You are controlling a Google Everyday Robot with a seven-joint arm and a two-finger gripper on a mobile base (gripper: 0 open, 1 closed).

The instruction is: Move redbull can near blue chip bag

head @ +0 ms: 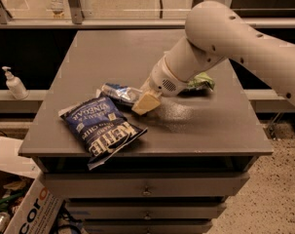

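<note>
Redbull can [119, 92], gripped by pincer [143, 101], just beside blue chip bag [102, 124].

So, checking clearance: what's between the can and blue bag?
Nothing in camera view: the can, held by the end effector over the table, is right beside the blue bag.

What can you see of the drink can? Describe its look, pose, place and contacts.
The can is slim, shiny silver-and-blue metal, tipped on its side at the upper edge of the blue chip bag, over the table. One end is clamped in the tool, near the table's middle. Whether it touches bag or table is unclear.
</note>
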